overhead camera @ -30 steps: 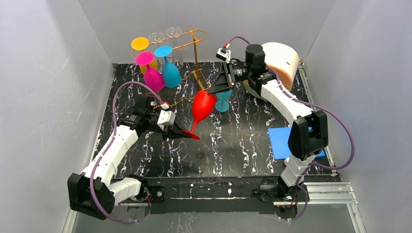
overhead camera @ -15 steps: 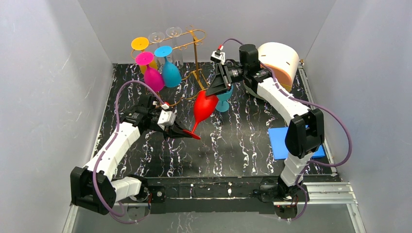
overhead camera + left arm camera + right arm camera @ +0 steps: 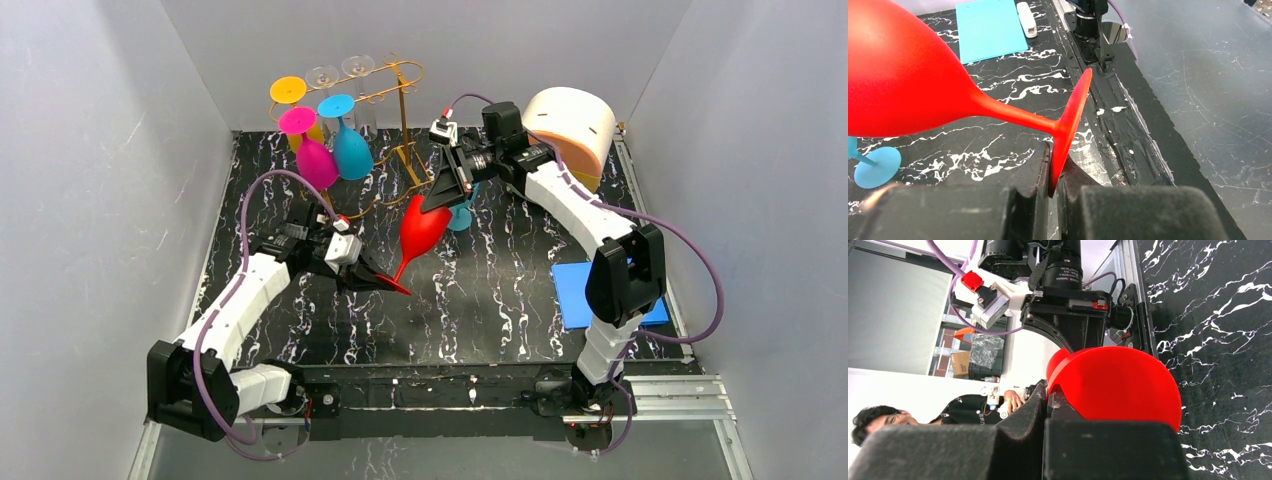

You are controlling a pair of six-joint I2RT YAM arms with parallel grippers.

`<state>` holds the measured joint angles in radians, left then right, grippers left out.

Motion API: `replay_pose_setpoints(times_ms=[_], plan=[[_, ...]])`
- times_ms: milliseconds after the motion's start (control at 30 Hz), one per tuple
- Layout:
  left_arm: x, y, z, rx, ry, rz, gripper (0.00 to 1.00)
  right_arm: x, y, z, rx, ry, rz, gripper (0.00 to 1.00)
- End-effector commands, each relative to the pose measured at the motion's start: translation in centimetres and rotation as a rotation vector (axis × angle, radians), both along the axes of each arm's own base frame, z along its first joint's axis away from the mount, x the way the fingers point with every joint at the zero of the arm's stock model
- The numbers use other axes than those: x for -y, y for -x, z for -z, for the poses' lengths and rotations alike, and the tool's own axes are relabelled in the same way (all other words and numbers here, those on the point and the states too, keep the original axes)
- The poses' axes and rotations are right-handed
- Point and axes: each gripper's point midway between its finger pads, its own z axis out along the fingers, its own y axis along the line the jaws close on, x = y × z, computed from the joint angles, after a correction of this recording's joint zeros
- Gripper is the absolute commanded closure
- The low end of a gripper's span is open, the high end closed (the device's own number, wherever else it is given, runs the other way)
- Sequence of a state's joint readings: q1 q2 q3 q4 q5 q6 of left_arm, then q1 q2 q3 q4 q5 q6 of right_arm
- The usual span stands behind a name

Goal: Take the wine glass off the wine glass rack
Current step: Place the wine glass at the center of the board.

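The red wine glass (image 3: pixel 418 228) hangs over the black marbled worktop (image 3: pixel 480 300), just nearer than the gold wire rack (image 3: pixel 405 100), its stem slanting from the foot clenched in the left pincer (image 3: pixel 385 283) far-rightward to the bowl rim clenched in the right pincer (image 3: pixel 437 200).

The right gripper (image 3: pixel 1048 396) at 6 o'clock has its jaws closed on the rim of the red wine glass (image 3: pixel 1120 382), whose bowl fills the centre. The black marbled table (image 3: pixel 1220 315) occupies 3 o'clock. The left arm (image 3: pixel 1068 315) appears at 12 o'clock, a person (image 3: pixel 878 422) at 8 o'clock.
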<state>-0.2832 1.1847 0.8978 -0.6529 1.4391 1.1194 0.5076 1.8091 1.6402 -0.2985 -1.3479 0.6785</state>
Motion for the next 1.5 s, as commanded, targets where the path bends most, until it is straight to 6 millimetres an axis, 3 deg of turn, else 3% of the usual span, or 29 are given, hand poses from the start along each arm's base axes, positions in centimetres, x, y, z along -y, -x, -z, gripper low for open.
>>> replay_pose_setpoints(times_ms=[0,67,100,200,233,467,767,1067,1167,1233,1300,1467], plan=[[-0.8,0.6,0.8,-0.059,-0.078,-0.037,0.91,-0.2,2.0,-1.1,0.059,-0.017,-0.046,0.99],[-0.9,0.8,0.9,-0.043,-0.081,-0.030,0.77,-0.4,1.7,-0.9,0.064,-0.003,-0.029,0.99],[-0.9,0.8,0.9,-0.049,-0.085,-0.031,0.52,-0.4,1.6,-0.9,0.066,0.005,-0.021,0.99],[-1.4,1.4,1.8,-0.037,-0.123,-0.017,0.05,-0.5,0.8,-0.2,0.128,0.055,0.038,0.99],[-1.4,1.8,2.1,-0.041,-0.115,-0.006,0.02,-0.5,0.6,0.3,0.151,0.076,0.063,0.99],[-2.1,4.6,3.0,-0.085,-0.121,0.078,0.02,0.1,-1.3,2.0,0.270,0.192,0.217,0.99],[-1.8,4.0,1.8,-0.147,-0.084,0.077,0.02,1.4,-1.8,2.4,0.369,0.258,0.320,0.99],[-3.5,3.6,1.1,-0.060,-0.216,0.061,0.02,2.9,-2.2,1.2,0.518,0.281,0.402,0.99],[-4.3,1.2,1.8,-0.006,-0.328,-0.059,0.02,3.6,-2.2,0.8,0.564,0.297,0.437,0.99],[-5.3,-1.0,2.7,0.028,-0.413,-0.234,0.02,4.4,-3.3,0.7,0.580,0.358,0.516,0.99],[-6.1,-2.7,2.2,0.087,-0.421,-0.401,0.02,5.2,-3.9,0.8,0.585,0.410,0.563,0.99],[-7.2,-3.5,0.5,0.145,-0.365,-0.604,0.02,7.0,-4.3,2.5,0.587,0.534,0.614,0.99]])
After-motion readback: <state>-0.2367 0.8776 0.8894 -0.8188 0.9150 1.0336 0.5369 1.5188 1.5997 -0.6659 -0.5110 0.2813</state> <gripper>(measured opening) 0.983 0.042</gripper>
